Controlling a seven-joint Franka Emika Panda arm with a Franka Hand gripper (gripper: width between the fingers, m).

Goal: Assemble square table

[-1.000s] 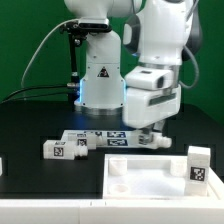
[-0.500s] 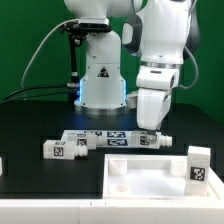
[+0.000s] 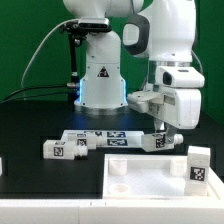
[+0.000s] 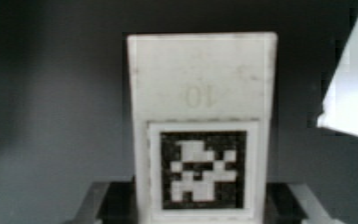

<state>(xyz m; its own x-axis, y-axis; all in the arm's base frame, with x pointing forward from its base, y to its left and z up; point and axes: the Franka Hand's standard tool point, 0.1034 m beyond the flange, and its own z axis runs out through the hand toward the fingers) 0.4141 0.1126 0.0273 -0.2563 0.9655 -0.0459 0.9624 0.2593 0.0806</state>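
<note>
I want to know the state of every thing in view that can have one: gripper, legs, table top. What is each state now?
gripper: shut on the held leg.
held leg: clamped between the fingers, tag facing the wrist camera.
table top: lying flat.
upright leg: standing on end in a corner hole of the table top.
outer lying leg: on its side, free.
inner lying leg: on its side, free.
</note>
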